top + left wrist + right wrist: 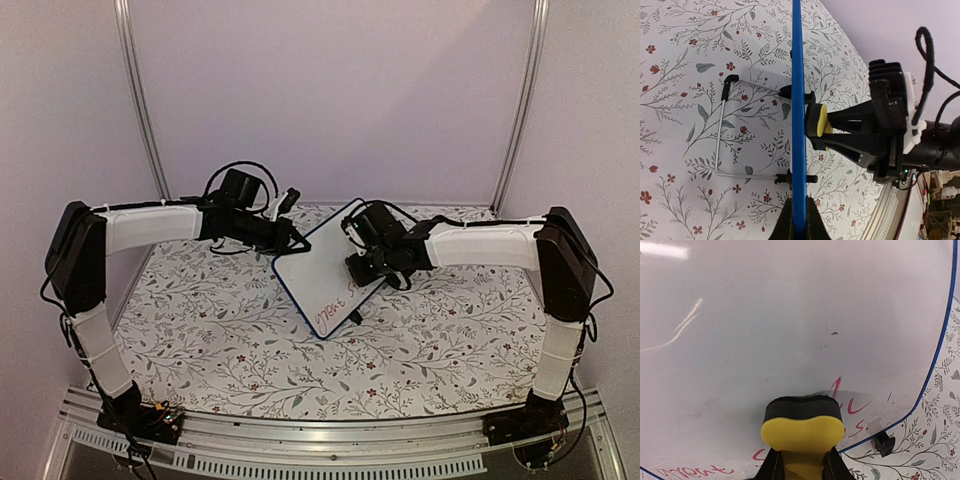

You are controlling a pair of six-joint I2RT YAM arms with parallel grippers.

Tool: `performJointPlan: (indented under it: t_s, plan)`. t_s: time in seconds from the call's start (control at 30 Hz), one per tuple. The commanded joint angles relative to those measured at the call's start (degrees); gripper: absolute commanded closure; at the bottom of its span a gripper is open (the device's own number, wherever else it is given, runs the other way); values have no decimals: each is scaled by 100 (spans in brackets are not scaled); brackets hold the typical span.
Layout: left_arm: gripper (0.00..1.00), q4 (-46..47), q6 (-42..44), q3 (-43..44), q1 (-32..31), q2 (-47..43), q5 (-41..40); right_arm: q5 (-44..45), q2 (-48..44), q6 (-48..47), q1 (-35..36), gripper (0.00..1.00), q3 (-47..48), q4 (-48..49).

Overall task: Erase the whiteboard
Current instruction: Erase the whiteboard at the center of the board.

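Table: covered in a floral cloth, with both arm bases at its near edge.
Board: mid-table between the two grippers, white with a thin blue rim and rounded corners. It is tipped up, its written face turned toward the right arm. The left wrist view sees it edge-on as a single blue line. Whether its low corner rests on the cloth, I cannot tell.
Left arm: reaches in from the left to the board's upper-left edge.
Right arm: reaches in from the right, over the board's face.
Left gripper: jaws closed tight on the board's rim, one finger on each side of it.
Right gripper: jaws pinched on the eraser's yellow body, almost fully closed.
Stand: a bent wire loop behind the board, hinged to it at two black clips and swung out over the cloth.
Eraser: a yellow sponge with a dark pad – the pad is pressed flat against the board's face, low on it.
Writing: red strokes along the board's low edge and more just right of the eraser. The face above is bare white with faint streaks.
Foot: small and black, on the rim just below and right of the eraser.
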Motion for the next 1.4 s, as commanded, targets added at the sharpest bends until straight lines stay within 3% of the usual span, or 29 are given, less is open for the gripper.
performJointPlan:
  t_s: [0.0, 0.6, 1.1, 1.37]
  plan:
    - [100, -228, 347, 4, -185, -84, 205, -217, 274, -106, -28, 84, 244, 344]
    - [100, -233, 336, 4, -186, -49, 212, -97, -142, 171, -28, 84, -971, 357]
    - [100, -229, 346, 4, -191, -84, 192, -88, 161, -63, -46, 84, -15, 379]
    - [100, -233, 346, 4, -185, -98, 212, -103, 194, -56, -64, 84, -43, 355]
